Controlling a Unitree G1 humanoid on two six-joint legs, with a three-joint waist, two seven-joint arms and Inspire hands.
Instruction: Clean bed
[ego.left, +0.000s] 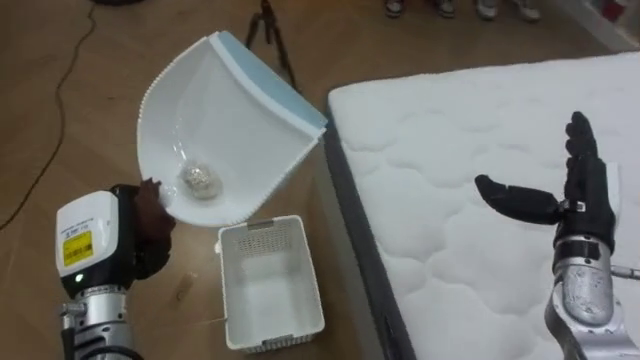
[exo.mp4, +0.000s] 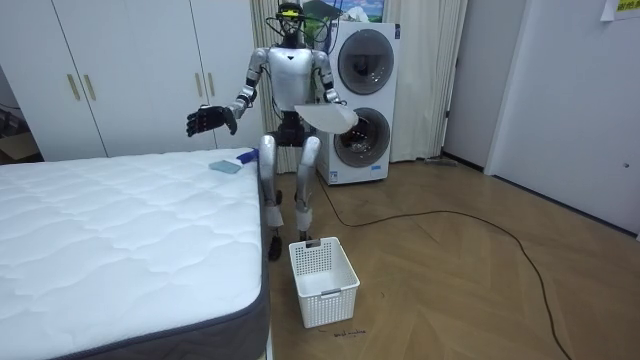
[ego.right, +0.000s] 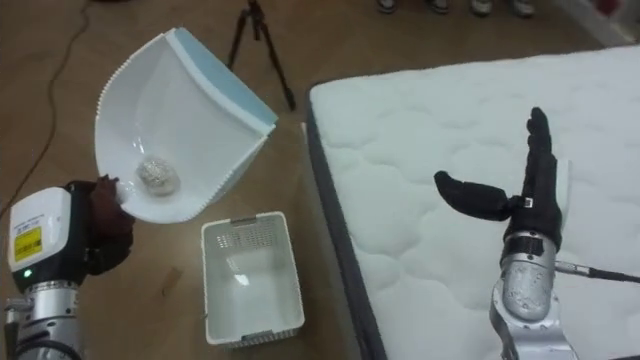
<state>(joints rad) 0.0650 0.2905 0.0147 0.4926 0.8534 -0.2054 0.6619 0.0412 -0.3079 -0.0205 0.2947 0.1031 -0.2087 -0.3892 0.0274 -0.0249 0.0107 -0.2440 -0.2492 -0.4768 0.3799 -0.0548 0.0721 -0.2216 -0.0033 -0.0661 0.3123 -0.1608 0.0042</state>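
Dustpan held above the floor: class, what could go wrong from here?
1. The crumpled ball lies at the handle end of the dustpan, which the left hand seems to hold beside rather than squarely over the basket; tipped here, it may land on the floor.
2. The basket looks light and stands close to the bed; a bump could shift it.

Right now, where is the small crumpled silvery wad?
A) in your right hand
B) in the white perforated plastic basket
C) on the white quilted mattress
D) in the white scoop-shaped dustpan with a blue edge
D: the wad lies low in the dustpan gripped by the left hand; the right hand is open, holding nothing.
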